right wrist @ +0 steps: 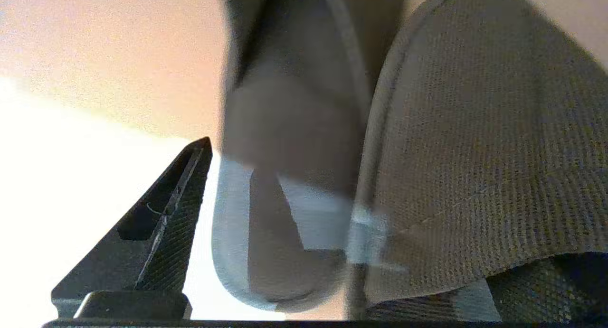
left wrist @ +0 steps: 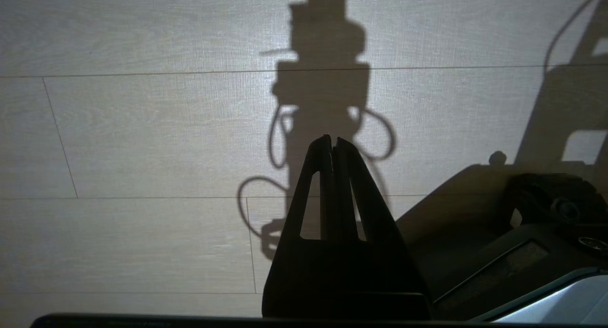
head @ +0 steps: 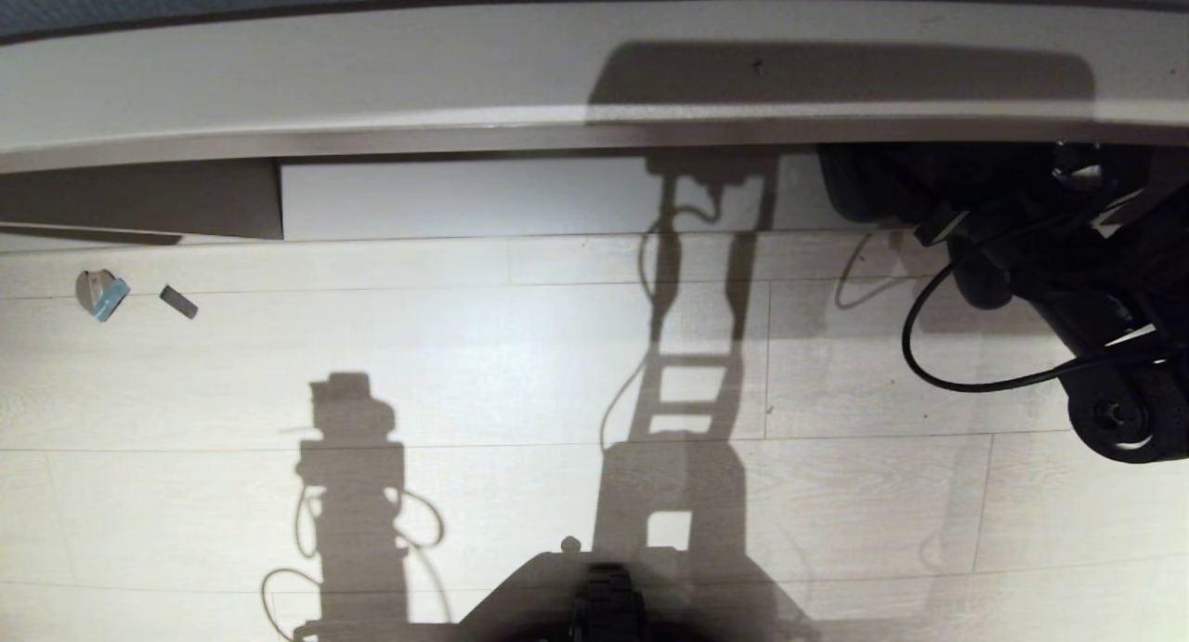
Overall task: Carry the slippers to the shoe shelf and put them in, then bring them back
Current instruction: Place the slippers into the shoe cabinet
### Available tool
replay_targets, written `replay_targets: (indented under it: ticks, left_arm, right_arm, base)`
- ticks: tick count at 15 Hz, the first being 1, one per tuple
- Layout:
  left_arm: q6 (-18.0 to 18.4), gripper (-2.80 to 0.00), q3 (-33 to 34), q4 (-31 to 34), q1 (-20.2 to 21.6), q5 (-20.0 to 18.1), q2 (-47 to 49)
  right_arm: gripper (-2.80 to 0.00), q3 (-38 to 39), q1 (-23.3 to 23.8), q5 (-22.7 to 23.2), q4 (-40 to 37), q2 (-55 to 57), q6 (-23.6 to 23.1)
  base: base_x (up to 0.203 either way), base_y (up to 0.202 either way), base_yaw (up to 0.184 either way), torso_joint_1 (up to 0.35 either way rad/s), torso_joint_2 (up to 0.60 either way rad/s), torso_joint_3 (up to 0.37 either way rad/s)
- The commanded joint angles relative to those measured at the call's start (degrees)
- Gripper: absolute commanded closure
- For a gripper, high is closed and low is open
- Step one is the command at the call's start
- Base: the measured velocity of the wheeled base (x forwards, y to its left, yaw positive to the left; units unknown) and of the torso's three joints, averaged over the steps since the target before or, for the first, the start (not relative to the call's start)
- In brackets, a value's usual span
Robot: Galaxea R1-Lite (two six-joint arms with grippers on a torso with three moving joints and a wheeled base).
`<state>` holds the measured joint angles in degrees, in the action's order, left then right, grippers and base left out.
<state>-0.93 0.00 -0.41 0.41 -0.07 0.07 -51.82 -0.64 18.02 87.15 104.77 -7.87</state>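
Right arm reaching into the shoe shelf

The slippers (right wrist: 427, 152) lie side by side just ahead of the right gripper (right wrist: 332, 233), lengthwise away from its spread fingers (right wrist: 161, 223); the left gripper (left wrist: 333, 147), fingers pressed together, hangs over the floor.

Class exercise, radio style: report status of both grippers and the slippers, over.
Left gripper shut, parked over floor. Right gripper open at the slippers, visible finger clear of them. Black cable loops beside right arm.
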Motion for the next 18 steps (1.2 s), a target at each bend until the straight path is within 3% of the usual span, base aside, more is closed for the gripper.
replay_targets:
  ticks: [1,6,12,18]
  left_arm:
    - [-0.04,0.00,0.00,-0.02,0.02,-0.01,0.01]
    - [-0.04,0.00,0.00,-0.02,0.02,-0.01,0.01]
    - [-0.04,0.00,0.00,-0.02,0.02,-0.01,0.01]
    - [-0.04,0.00,0.00,-0.02,0.02,-0.01,0.01]
  right_arm:
    - [-2.80,-1.11,0.34,0.35,0.51,0.11,-0.13]
    - [-2.80,-9.65,1.18,2.89,-0.07,5.75,0.09]
    - [-2.80,-18.50,0.56,7.12,-7.08,8.61,0.13]
    - [-2.80,-12.76,0.56,7.33,-8.17,4.82,-0.34]
  base:
    - [0.000,0.000,0.000,0.000,0.00,0.000]
    - [0.000,0.000,0.000,0.000,0.00,0.000]
    - [0.000,0.000,0.000,0.000,0.00,0.000]
    - [0.000,0.000,0.000,0.000,0.00,0.000]
